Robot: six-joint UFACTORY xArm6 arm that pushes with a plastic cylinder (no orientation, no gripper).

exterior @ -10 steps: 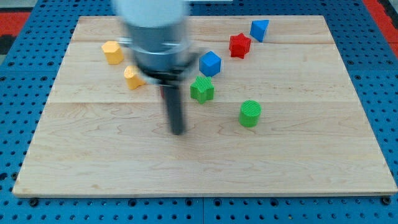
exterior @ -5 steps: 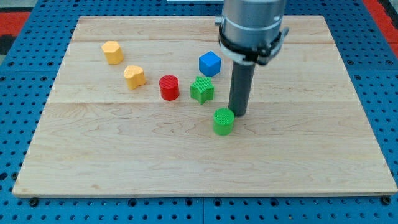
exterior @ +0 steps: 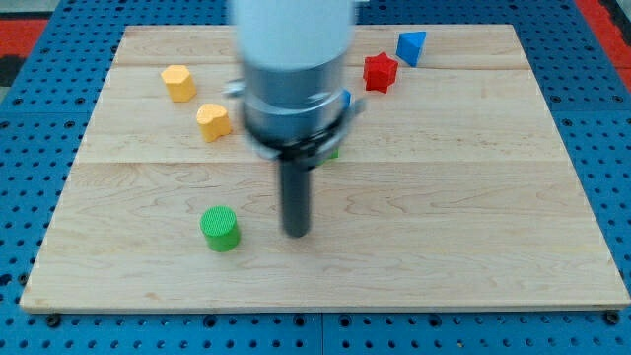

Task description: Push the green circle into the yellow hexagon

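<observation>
The green circle (exterior: 220, 228) stands on the wooden board (exterior: 473, 247) at the lower left of centre. My tip (exterior: 297, 233) is to its right, a short gap apart, at about the same height in the view. The yellow hexagon (exterior: 178, 83) is at the upper left, far above the green circle. A yellow heart-shaped block (exterior: 213, 121) lies between them, just below and right of the hexagon.
A red star-shaped block (exterior: 380, 72) and a blue block (exterior: 411, 45) sit at the upper right. My blurred arm body hides most of a blue cube (exterior: 344, 99) and a green block (exterior: 333, 151) near the centre.
The green circle has slid left and down from the centre. My tip has moved left and down and now stands right of it. The red cylinder is hidden; the upper-right blocks show again.
</observation>
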